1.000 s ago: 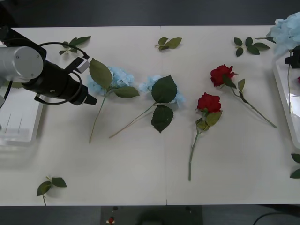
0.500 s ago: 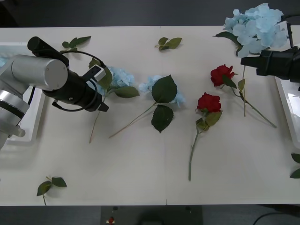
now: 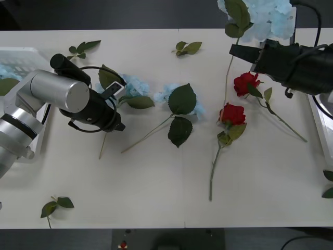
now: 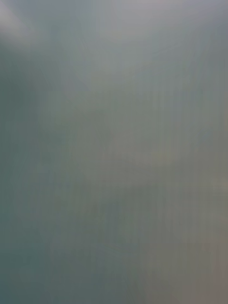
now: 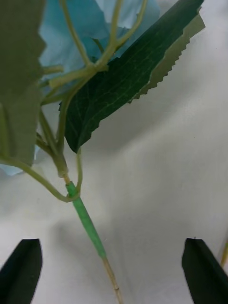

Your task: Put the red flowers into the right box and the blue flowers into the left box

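Left wrist view: left gripper [image 5: 111, 270] spread wide, black fingertips [image 5: 21, 268] either side of blue flower stem [image 5: 88, 223] lying on table [image 3: 156, 182]. Right gripper [image 3: 242, 52] aloft over table's far right, carrying blue flowers [image 3: 260, 18]; fingers closed. Two red flowers [image 3: 232, 113] lying between.

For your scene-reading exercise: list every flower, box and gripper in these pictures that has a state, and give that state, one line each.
left gripper: open, astride a blue flower's stem, low over the table.
right gripper: raised over the table's far side, carrying a blue flower.
carried blue flower: lifted, stem hanging down.
two blue flowers: lying on the table.
two red flowers: lying on the table.
left box: holds something pale blue.
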Robot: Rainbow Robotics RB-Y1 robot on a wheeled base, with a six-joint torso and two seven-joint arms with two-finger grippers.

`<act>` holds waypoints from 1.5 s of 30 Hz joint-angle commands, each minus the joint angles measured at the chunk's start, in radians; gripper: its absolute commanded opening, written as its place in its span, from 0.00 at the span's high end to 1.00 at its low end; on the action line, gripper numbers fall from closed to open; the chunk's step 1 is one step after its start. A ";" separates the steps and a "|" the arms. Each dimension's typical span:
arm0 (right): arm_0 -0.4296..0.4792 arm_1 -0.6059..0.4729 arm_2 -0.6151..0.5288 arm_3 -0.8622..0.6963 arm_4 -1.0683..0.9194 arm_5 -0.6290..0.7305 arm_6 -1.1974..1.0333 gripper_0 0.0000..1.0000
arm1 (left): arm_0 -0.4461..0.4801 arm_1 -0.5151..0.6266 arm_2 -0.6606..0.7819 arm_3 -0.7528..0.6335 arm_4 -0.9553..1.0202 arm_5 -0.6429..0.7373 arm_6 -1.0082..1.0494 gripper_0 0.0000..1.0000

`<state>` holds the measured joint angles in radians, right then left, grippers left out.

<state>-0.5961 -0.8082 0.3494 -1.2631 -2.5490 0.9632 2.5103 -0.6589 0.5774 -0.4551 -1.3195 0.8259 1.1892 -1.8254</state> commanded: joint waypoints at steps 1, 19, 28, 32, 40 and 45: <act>-0.027 0.069 -0.003 -0.041 -0.005 0.003 0.024 1.00 | -0.022 -0.005 0.010 -0.027 -0.016 -0.007 0.055 0.77; -0.114 0.253 0.043 -0.035 0.073 -0.089 -0.010 1.00 | -0.037 0.027 0.061 -0.050 -0.008 0.029 0.077 1.00; -0.119 0.264 0.043 -0.036 0.075 -0.089 -0.024 1.00 | -0.036 0.087 0.296 -0.191 -0.008 0.263 0.078 1.00; -0.119 0.276 0.043 -0.036 0.075 -0.101 -0.024 1.00 | -0.037 0.116 0.404 -0.221 -0.011 0.334 0.081 1.00; -0.119 0.300 0.045 -0.035 0.073 -0.126 -0.022 1.00 | -0.024 0.236 0.556 -0.222 -0.030 0.351 0.092 1.00; -0.119 0.310 0.043 -0.036 0.075 -0.124 -0.022 1.00 | 0.002 0.314 0.593 -0.185 -0.065 0.332 0.110 1.00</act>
<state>-0.6922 -0.5070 0.4103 -1.2762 -2.4727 0.8348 2.5075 -0.6589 0.8298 0.1117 -1.5104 0.7823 1.5386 -1.7793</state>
